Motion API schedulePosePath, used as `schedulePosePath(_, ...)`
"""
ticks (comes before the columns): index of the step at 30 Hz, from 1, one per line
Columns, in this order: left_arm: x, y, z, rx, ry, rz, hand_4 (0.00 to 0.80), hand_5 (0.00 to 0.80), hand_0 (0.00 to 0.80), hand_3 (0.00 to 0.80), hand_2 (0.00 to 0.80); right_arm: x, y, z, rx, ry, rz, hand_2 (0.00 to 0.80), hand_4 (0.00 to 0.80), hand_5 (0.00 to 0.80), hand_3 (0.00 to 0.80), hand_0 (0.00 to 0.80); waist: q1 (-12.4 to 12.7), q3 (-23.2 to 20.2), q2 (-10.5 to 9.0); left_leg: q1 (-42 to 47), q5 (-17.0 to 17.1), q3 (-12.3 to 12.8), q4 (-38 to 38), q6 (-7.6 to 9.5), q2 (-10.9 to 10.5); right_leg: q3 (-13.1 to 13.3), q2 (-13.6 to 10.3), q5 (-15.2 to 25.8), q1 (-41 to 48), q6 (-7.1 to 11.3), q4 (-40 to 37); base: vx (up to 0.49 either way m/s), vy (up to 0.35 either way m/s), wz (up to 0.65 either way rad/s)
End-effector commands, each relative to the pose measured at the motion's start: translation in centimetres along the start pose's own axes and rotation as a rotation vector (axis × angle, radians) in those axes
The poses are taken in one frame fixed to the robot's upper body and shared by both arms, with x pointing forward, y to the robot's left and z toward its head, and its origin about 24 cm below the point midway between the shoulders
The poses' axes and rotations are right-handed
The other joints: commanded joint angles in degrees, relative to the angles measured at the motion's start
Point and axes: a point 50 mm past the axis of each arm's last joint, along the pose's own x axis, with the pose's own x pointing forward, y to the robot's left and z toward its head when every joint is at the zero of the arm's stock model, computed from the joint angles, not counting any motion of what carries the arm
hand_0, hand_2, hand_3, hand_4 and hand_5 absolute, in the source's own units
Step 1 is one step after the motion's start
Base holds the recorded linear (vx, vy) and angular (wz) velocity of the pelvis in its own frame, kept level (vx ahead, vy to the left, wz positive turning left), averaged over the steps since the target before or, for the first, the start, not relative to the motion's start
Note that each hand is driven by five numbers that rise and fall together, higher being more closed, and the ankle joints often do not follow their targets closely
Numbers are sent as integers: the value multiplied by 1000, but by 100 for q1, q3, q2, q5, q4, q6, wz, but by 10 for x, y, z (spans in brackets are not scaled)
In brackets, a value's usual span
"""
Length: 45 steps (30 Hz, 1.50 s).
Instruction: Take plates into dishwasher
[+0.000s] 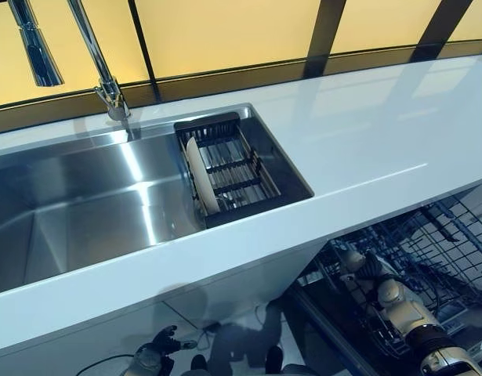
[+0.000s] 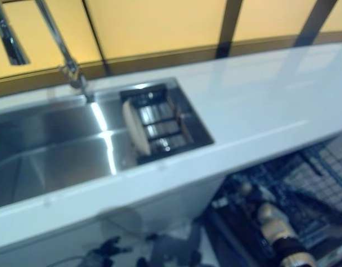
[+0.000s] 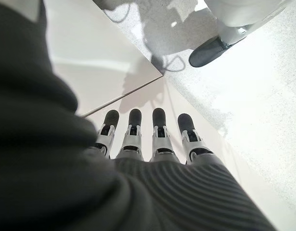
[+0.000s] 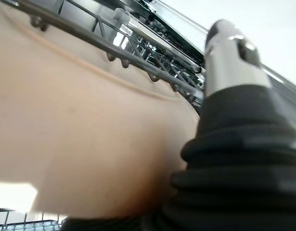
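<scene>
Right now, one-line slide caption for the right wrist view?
Right hand presses a beige plate beside the grey dishwasher rack.

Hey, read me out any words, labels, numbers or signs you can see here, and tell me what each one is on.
None: no readable text shows in any view.
The white plate in the sink rack, the tap, the counter and the dishwasher rack show no print.
The beige plate under the right hand thumb is plain too.
</scene>
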Motion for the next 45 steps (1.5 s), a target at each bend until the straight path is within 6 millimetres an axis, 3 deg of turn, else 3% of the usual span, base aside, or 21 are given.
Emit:
schedulePosePath(1, 3, 8, 11, 50, -29, 15, 0, 0, 0, 0, 0, -2, -14, 33, 121, -142, -67, 0, 0, 0, 0, 0, -38, -74, -241, -228, -17, 444, -18, 421, -397, 323, 209, -408, 54, 160, 252, 0, 0, 0)
schedulePosePath(13, -1, 14, -7, -12, 0, 57, 0, 0, 0, 0, 0, -43, -78, 52, 386, -445, -316, 0, 0, 0, 0, 0, -327, -33, -313, -145, -73, 634, -18, 447, -339, 447, 247, -438, 27, 192, 305, 1, 0, -1)
schedulePosePath(23, -4, 18, -24, -51, 30, 73, 0, 0, 0, 0, 0, -70, -127, 27, 538, -483, -453, 0, 0, 0, 0, 0, -565, -127, -383, -60, -117, 870, -18, 449, -282, 502, 241, -504, 42, 190, 368, 18, 12, -6)
schedulePosePath(28, -5, 19, -29, -70, 45, 79, 0, 0, 0, 0, 0, -86, -162, 21, 629, -557, -568, 0, 0, 0, 0, 0, -658, -163, -437, -11, -150, 959, -18, 451, -263, 516, 220, -537, 49, 202, 418, 34, 42, -8)
schedulePosePath(34, -5, 15, -30, -82, 51, 82, 0, 0, 0, 0, 0, -121, -208, 53, 585, -811, -736, 0, 0, 0, 0, 0, -644, -227, -487, 38, -205, 997, -18, 486, -295, 527, 176, -545, 54, 217, 457, 43, 66, -4)
schedulePosePath(38, -4, 17, -30, -70, 52, 87, 0, 0, 0, 0, 0, -150, -234, 89, 509, -1059, -785, 0, 0, 0, 0, 0, -563, -299, -515, 55, -238, 973, -18, 513, -342, 478, 114, -561, 48, 243, 544, 47, 85, -7)
schedulePosePath(42, -3, 18, -27, -34, 48, 79, 0, 0, 0, 0, 0, -174, -250, 124, 376, -1254, -808, 0, 0, 0, 0, 0, -386, -357, -512, 45, -272, 879, -18, 544, -408, 367, 25, -602, 40, 290, 668, 48, 88, -1)
schedulePosePath(45, -2, 19, -24, -13, 44, 74, 0, 0, 0, 0, 0, -179, -257, 149, 289, -1290, -780, 0, 0, 0, 0, 0, -228, -413, -520, -8, -274, 793, -18, 563, -464, 234, -56, -561, -5, 353, 786, 47, 83, 5)
